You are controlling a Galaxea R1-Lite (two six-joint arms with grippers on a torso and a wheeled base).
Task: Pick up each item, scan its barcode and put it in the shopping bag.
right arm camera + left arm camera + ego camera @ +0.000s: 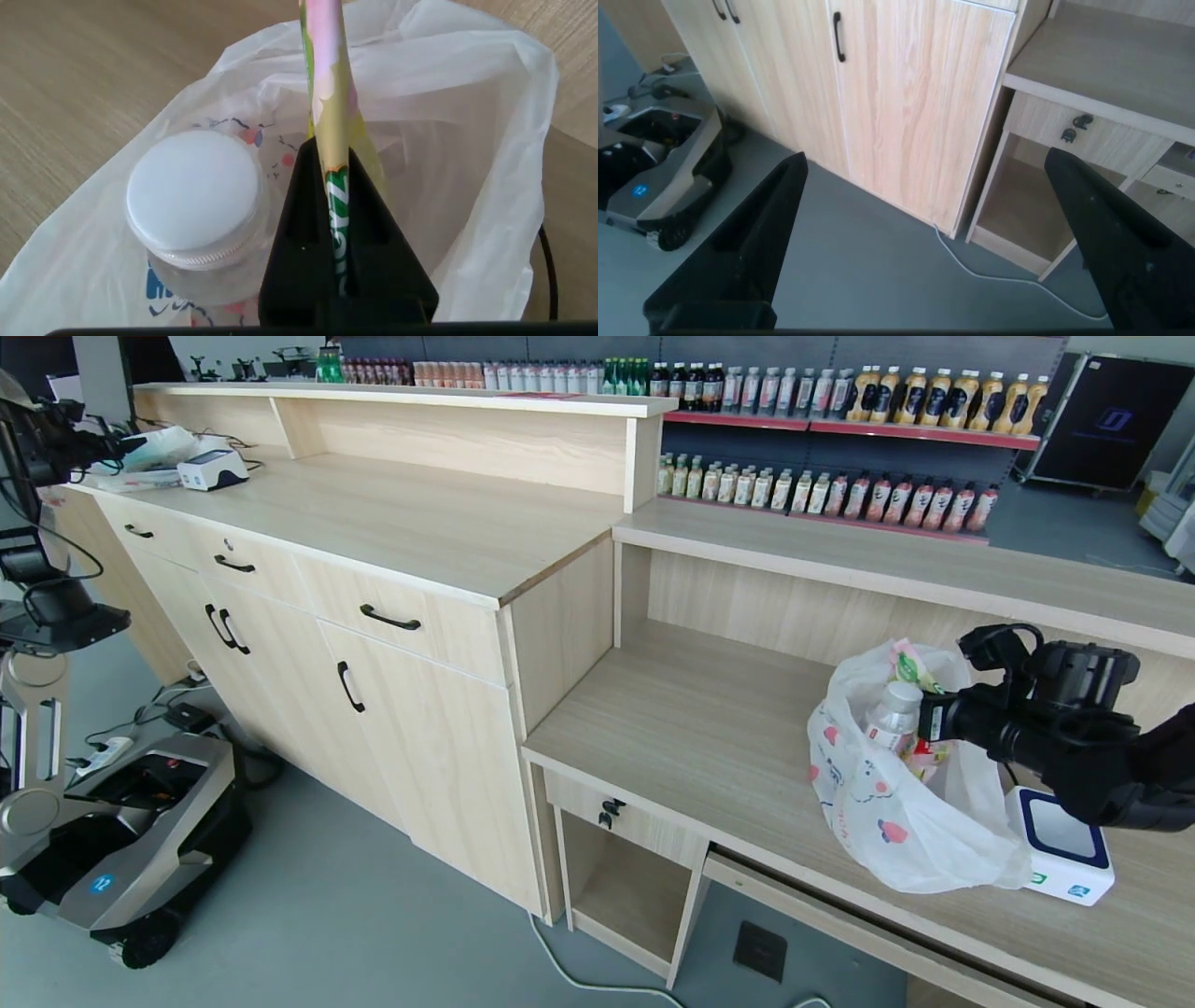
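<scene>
The right gripper (329, 163) is pinching a thin snack packet (322, 65) over the shopping bag (887, 821), at the bottle's (193, 201) 3 o'clock; I think lowering it deeper before releasing is safer.

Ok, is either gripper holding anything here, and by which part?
The right gripper pinches a flat snack packet by one end, at the shopping bag mouth. The left gripper is open, empty.

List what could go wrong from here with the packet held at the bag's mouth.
1. The right hand clamps the snack packet close beside the cap of the bottle; released, it may perch on the bottle instead of dropping in.
2. The shopping bag is limp plastic near the front edge of the counter; the hand might snag its rim and drag it against the scanner.
</scene>
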